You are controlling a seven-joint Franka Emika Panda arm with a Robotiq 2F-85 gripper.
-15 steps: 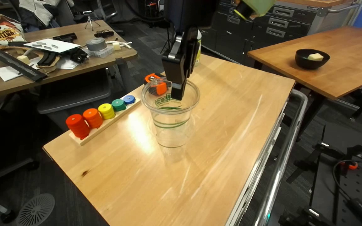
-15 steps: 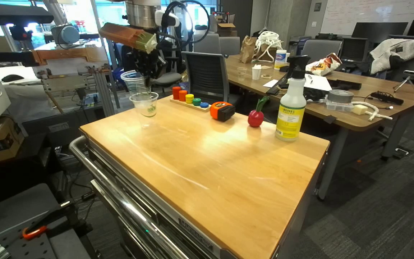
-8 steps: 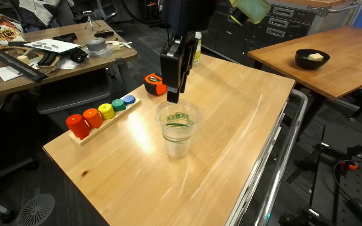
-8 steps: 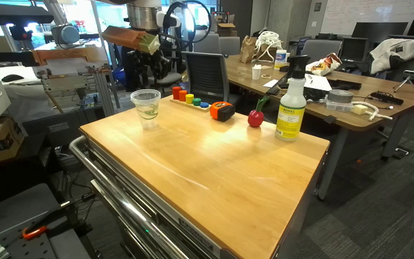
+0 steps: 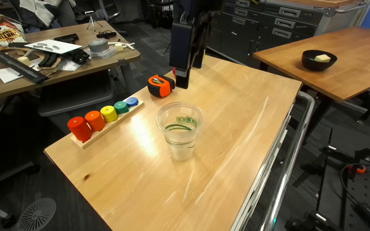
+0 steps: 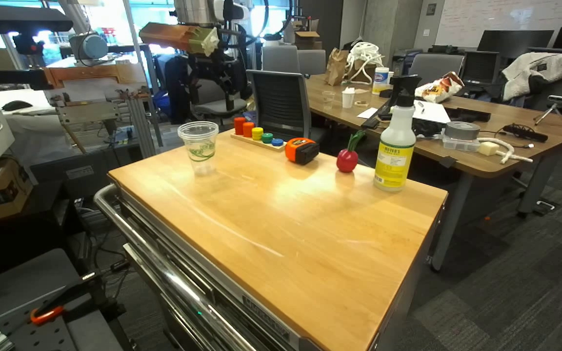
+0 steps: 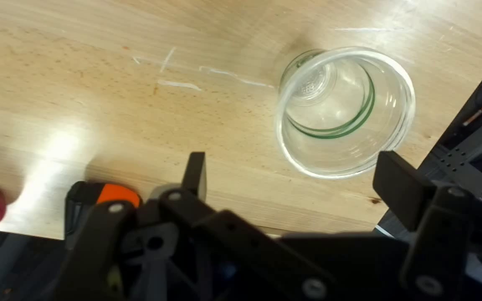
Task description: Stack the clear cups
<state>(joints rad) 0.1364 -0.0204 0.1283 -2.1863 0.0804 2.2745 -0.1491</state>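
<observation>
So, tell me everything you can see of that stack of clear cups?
The stack of clear cups looks like colourless plastic, with layered round rims, walls narrowing downward, and green writing and bands. It stands upright, mouth up, on the wooden table, at the end away from the spray bottle. The open claw isn't touching it. I can't count the cups.

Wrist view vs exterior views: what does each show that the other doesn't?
Only the wrist view: the textured floor inside the clear cups, and screw heads on the gripper.
Only the exterior views: spray bottle, chip bag, grey tape roll.
Shared: clear cups, gripper, tape measure, red radish (cut off in the wrist view), wooden tabletop.
</observation>
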